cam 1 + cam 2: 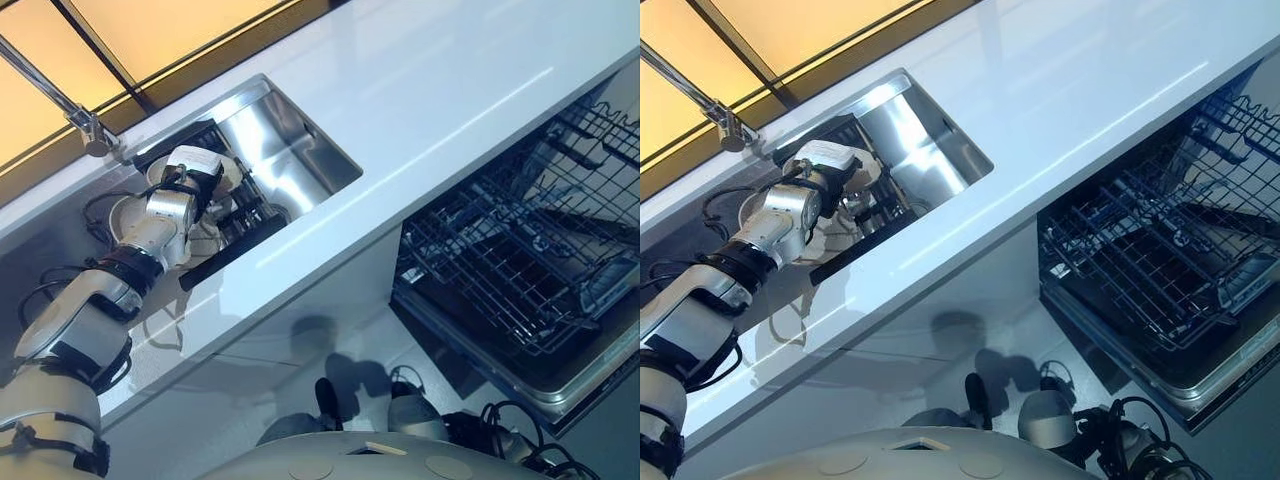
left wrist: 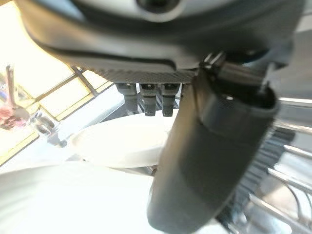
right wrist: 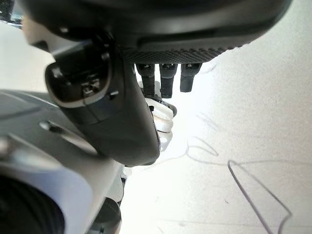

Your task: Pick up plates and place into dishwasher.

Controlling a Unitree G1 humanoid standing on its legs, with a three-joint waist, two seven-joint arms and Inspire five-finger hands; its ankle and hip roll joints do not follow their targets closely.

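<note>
The left hand (image 1: 205,185) reaches into the sink (image 1: 300,150) on the left, over the white plates (image 2: 117,144). Its fingers look straight, holding nothing. This is the grab step. Next it must close on one plate, then carry it right to the open dishwasher (image 1: 520,260).

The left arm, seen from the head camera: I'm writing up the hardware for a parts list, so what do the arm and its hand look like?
The left arm is built of rounded silver-grey segments with black bands at the joints and thin black cables looping beside it. Its left hand is dark with a white cover on top; the wrist view shows a thick dark thumb and dark fingers.
</note>
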